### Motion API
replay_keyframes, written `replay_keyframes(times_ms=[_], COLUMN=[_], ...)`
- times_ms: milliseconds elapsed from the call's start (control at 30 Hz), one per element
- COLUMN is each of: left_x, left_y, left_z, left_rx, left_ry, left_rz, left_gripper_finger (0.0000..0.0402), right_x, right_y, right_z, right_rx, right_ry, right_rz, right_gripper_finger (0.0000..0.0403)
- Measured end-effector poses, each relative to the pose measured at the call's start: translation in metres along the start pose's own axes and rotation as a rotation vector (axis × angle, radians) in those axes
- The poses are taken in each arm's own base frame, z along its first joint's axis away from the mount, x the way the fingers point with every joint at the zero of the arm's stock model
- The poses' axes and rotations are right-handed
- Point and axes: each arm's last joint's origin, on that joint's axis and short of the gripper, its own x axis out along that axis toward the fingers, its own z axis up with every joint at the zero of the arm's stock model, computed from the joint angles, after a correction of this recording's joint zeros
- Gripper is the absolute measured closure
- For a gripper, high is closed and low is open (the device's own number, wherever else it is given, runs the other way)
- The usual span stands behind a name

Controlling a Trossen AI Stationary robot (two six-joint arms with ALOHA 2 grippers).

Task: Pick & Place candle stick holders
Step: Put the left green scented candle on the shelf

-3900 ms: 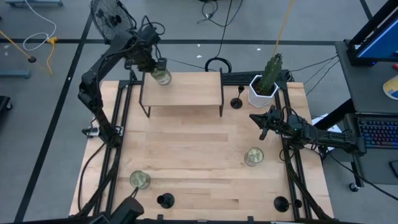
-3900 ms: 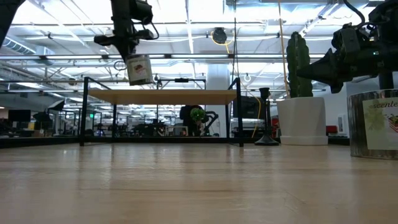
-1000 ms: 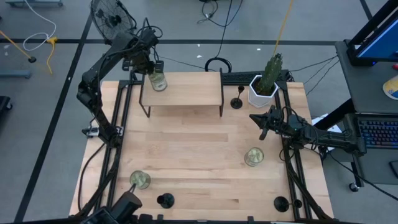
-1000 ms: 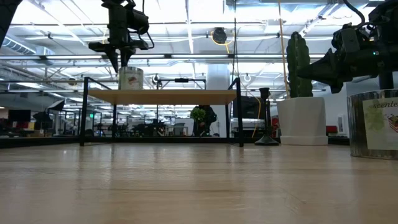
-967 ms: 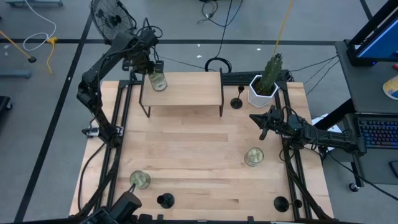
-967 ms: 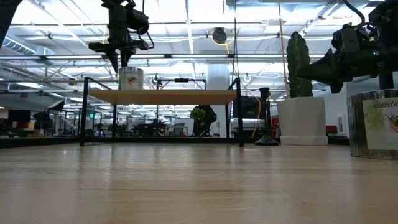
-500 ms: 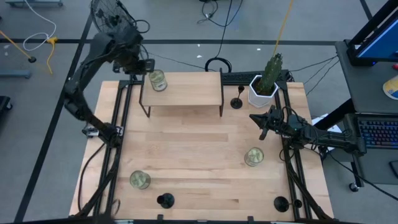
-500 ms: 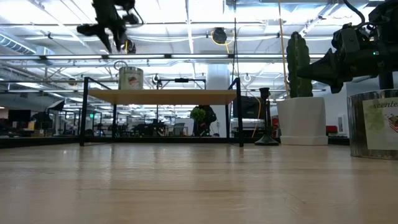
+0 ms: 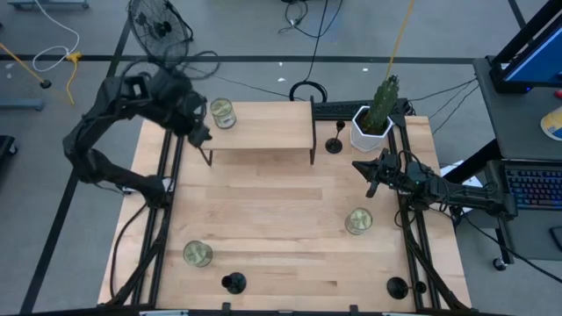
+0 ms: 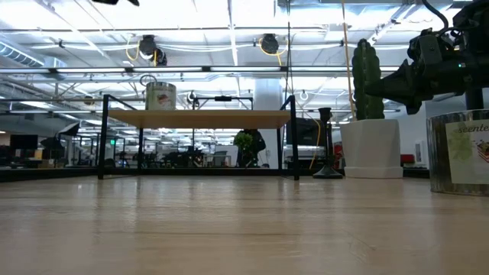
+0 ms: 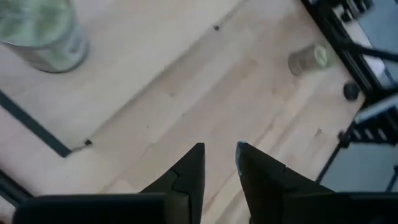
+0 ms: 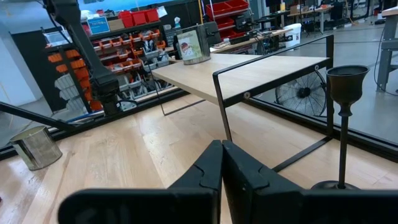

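The left arm moves and the right idles above the pale wooden bench.
We see left jaws slightly apart beside the raised shelf; right jaws together near the black metal candlestick.

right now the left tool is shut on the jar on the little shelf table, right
Not quite. The high view shows the left tool off the shelf table's left edge, apart from the jar, which stands alone on top. The left wrist view shows its fingers parted and empty.

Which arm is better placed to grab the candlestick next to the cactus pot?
Right. Its pincer hovers near that candlestick; the left pincer is across the table by the shelf.
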Motion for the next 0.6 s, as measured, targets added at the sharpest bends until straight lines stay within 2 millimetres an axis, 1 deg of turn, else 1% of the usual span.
replay_keyframes(times_ms=[333,533,600], left_x=[0.008,0.012,0.016], left_y=[-0.042,-0.063,-0.072], left_z=[-0.028,-0.047,-0.053], left_rx=[0.035,0.041,0.053], left_ry=[0.116,0.168,0.183], left_rz=[-0.083,-0.089,-0.076], left_gripper_finger=[0.0335,0.0341,0.0341], right_x=[0.000,0.000,0.000], right_y=[0.000,0.000,0.000], right_z=[0.000,0.000,0.000], right_rx=[0.000,0.000,0.000], right_ry=[0.000,0.000,0.000], right_rz=[0.000,0.000,0.000], right_gripper_finger=[0.0399,0.0399,0.0399])
